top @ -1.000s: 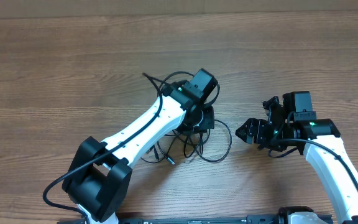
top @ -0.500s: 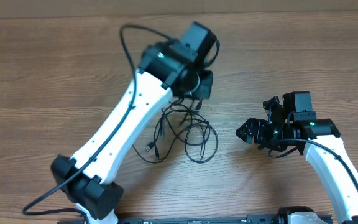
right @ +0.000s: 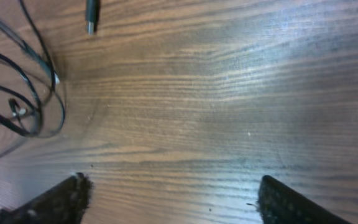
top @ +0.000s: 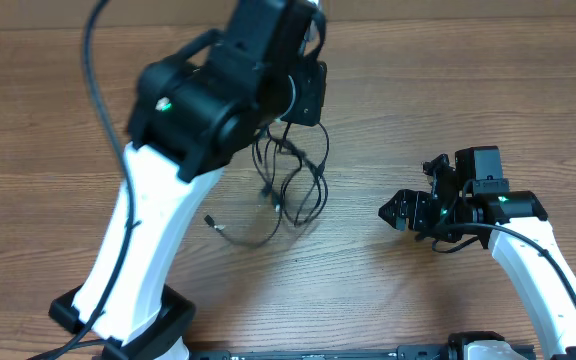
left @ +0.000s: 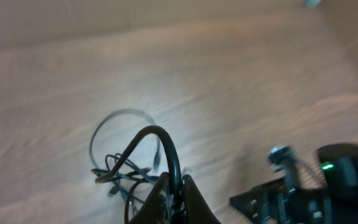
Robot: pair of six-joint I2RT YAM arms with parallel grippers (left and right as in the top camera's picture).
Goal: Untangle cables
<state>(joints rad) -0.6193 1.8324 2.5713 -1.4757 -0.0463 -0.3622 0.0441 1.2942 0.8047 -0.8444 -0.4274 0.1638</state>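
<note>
The cables are a tangle of thin black cords hanging in loops from my left gripper, which is raised well above the table. One loose plug end trails at the lower left. In the left wrist view my left gripper is shut on a black cord that arches up from between its jaws, with the rest of the cables dangling below. My right gripper sits low to the right of the tangle, open and empty. Its wrist view shows cable loops and a silver-tipped plug beyond the gripper.
The wooden table stretches all around. My left arm's white link rises steeply over the table's left half and hides the surface under it. The right arm's own thick cord runs along its white link.
My left arm has risen and swung toward the far edge, lifting the tangle off the table so the loops hang and stretch. The right arm has stayed put, its jaws slightly wider.
</note>
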